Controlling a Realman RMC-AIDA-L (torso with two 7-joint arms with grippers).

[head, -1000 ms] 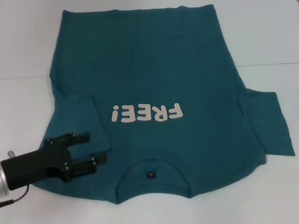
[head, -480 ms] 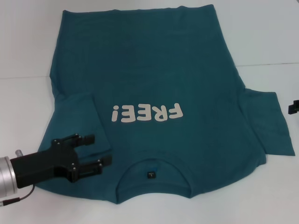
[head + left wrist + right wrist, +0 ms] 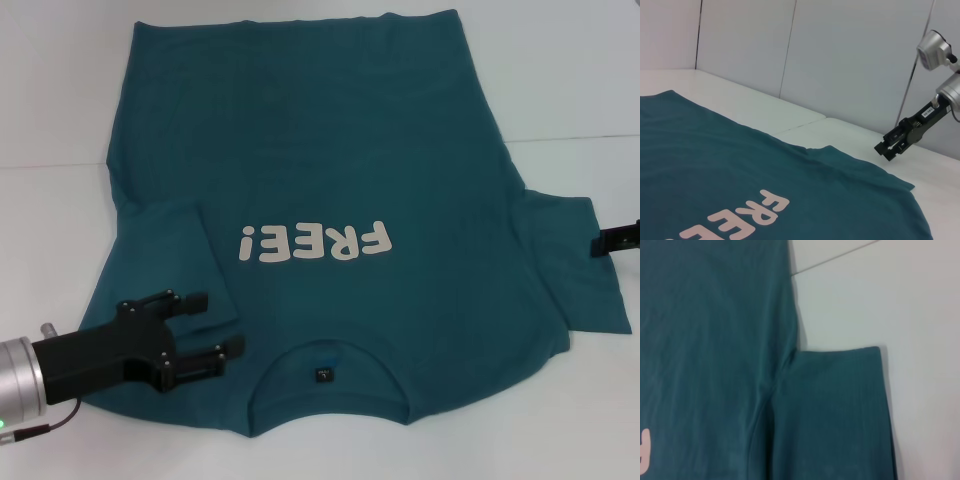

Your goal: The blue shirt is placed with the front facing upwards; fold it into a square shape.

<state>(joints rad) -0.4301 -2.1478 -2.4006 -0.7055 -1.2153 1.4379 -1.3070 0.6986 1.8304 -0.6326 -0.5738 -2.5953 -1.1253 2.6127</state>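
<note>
Teal cotton spread flat across the white worktop (image 3: 560, 70): the shirt (image 3: 330, 150), front up, collar (image 3: 325, 375) at the near edge, hem at the far edge, long axis running from near to far. At far left, the left gripper (image 3: 205, 325), fingers apart, one finger (image 3: 185, 301) over the turned-in sleeve and the other by the shoulder just left of the collar; whether touching the cloth or just above it, cannot tell. Left sleeve (image 3: 165, 265) folded inward, lying on the chest beside the exclamation mark. White "FREE!" lettering (image 3: 312, 241) in the middle, reading upside down from the head view, tops of the letters toward the collar. Small dark tag (image 3: 321, 375) inside the collar. Further right, the right sleeve (image 3: 580, 260) spread flat on the worktop, pointing outward. At the right edge, the right gripper (image 3: 612, 240), dark, at the sleeve's outer hem; in the left wrist view, tilted down toward the worktop beyond the sleeve; fingers' state: cannot tell.
</note>
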